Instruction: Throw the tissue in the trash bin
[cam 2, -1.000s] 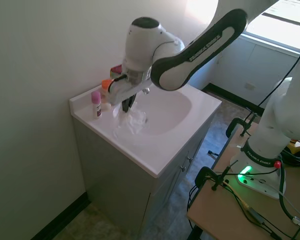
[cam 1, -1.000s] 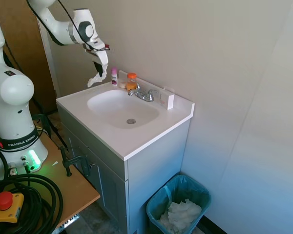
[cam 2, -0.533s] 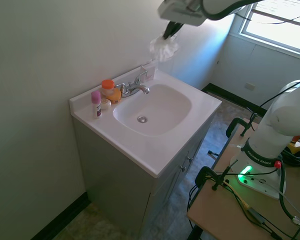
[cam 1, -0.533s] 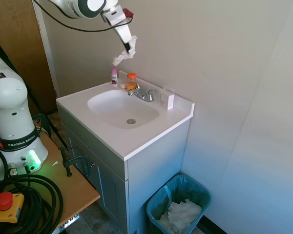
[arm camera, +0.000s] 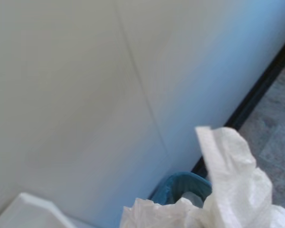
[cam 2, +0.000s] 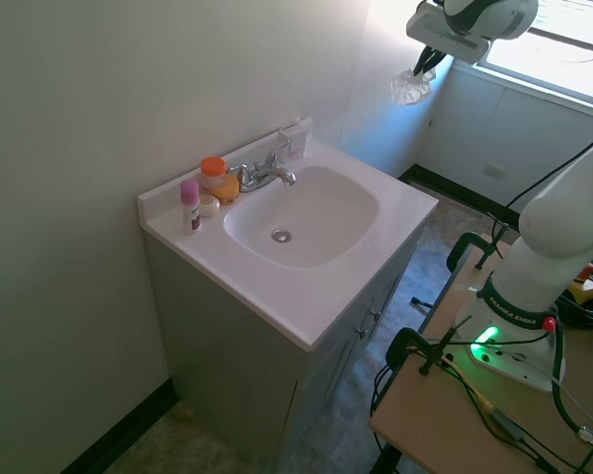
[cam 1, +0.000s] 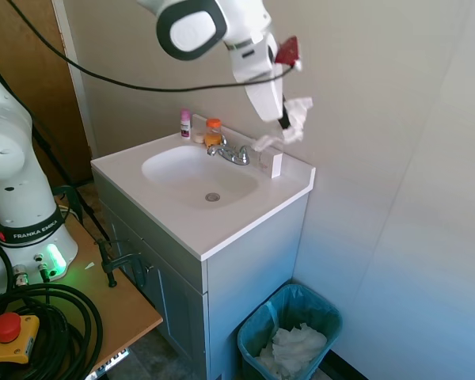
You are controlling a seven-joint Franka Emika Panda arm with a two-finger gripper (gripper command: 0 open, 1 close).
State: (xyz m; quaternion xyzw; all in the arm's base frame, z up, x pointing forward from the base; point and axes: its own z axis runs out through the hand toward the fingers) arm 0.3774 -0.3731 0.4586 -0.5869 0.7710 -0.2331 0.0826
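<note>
Tissue (arm camera: 228, 190) filled the bottom of the wrist view, crumpled and white, with the trash bin's (arm camera: 180, 186) teal rim showing just past it, far below against the wall. In the first exterior view the trash bin (cam 1: 289, 332) stood on the floor beside the vanity cabinet (cam 1: 222, 293), a wad of white paper (cam 1: 293, 348) lying inside its bag. Higher up, the gripper (cam 1: 284, 120) was pinched closed on the tissue (cam 1: 289, 127), which drooped in ragged folds in the air above the back right corner of the sink counter (cam 1: 214, 226), over a small white box (cam 1: 271, 162). Farther back stood the faucet (cam 1: 231, 152), an orange-capped bottle (cam 1: 213, 131) and a pink-capped bottle (cam 1: 185, 123).
</note>
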